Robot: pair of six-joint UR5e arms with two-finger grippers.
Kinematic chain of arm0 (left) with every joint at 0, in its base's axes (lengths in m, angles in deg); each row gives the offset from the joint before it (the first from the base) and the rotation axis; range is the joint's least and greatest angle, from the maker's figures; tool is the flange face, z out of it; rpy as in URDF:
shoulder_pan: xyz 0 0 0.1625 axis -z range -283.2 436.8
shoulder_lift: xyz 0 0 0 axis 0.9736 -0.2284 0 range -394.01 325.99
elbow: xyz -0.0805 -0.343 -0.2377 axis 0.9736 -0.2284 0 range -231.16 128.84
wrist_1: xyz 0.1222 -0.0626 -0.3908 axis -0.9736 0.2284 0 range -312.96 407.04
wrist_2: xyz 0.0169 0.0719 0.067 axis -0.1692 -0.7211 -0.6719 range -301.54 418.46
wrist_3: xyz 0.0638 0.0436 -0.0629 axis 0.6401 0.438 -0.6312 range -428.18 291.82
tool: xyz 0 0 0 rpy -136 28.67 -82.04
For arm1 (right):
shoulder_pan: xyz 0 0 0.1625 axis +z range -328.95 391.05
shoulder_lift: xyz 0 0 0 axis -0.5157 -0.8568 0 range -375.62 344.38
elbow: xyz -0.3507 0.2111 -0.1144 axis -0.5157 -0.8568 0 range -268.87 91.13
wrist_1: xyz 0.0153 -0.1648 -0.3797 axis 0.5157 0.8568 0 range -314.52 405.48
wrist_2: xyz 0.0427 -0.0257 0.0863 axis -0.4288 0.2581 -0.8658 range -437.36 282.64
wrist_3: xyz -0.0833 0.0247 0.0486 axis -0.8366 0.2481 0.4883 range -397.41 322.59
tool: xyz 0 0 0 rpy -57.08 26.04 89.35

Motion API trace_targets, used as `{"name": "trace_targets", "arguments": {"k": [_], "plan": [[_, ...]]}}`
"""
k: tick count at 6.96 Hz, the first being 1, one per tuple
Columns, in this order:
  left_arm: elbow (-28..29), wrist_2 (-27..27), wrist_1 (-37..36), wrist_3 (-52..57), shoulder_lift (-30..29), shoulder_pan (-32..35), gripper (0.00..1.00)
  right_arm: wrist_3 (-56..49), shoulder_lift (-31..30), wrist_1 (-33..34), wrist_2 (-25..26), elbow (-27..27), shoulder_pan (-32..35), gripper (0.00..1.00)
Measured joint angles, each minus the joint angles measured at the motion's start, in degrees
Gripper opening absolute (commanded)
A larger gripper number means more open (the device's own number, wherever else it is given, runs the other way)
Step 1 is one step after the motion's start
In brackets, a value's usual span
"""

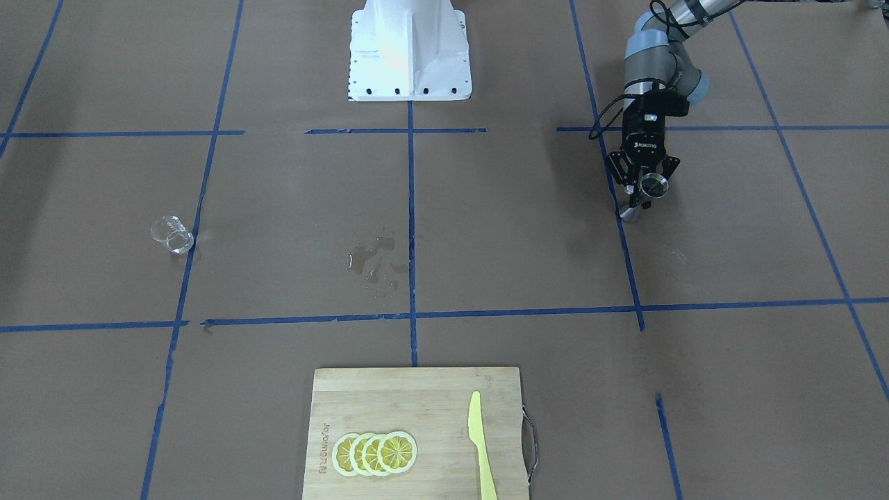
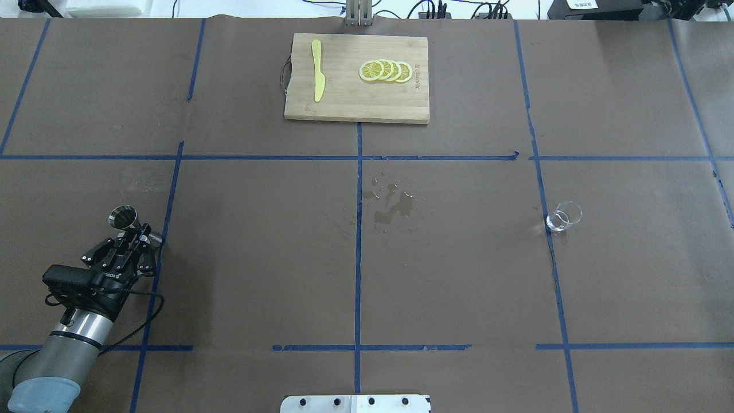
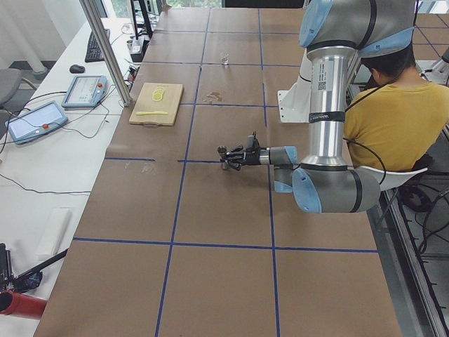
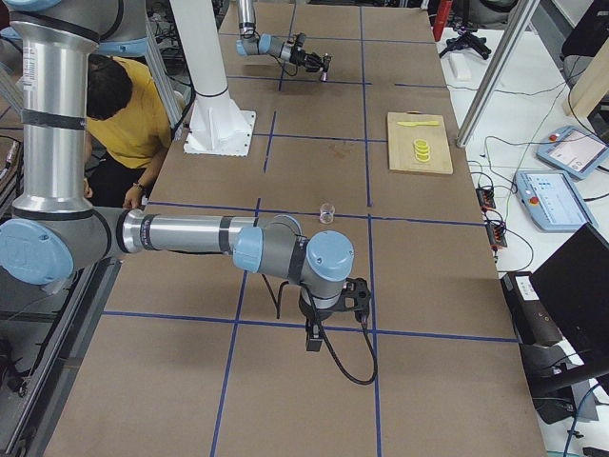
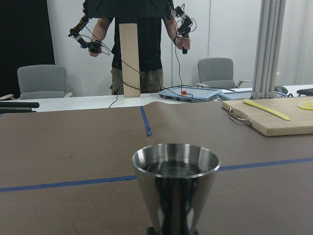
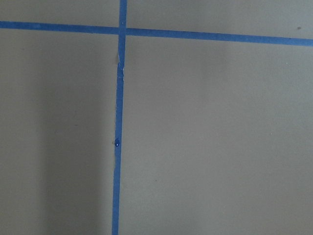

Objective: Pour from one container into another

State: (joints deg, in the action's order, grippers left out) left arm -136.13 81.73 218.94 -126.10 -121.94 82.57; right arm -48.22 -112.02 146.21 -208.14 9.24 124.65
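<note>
Left arm is stretched out low over the brown paper table [image 2: 258, 258], left gripper [image 2: 136, 234] clamped on the waist of the steel jigger [image 2: 123, 218], held upright. The right gripper [image 4: 319, 328] points down at the paper, can't tell if it's open. Further out there's a wet patch [image 2: 393, 206], the glass cup [image 2: 563, 217] way off right, then a cutting board [image 2: 355, 106] with lemon slices [image 2: 385, 70] and a knife [image 2: 317, 77].
</note>
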Motion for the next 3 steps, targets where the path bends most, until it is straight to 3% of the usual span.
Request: {"name": "trace_targets", "arguments": {"k": [3], "plan": [[-0.01, 0.01, 0.07, -0.08, 0.03, -0.06, 0.17, 0.00, 0.07, 0.00, 0.00, -0.02, 0.04, 1.00]]}}
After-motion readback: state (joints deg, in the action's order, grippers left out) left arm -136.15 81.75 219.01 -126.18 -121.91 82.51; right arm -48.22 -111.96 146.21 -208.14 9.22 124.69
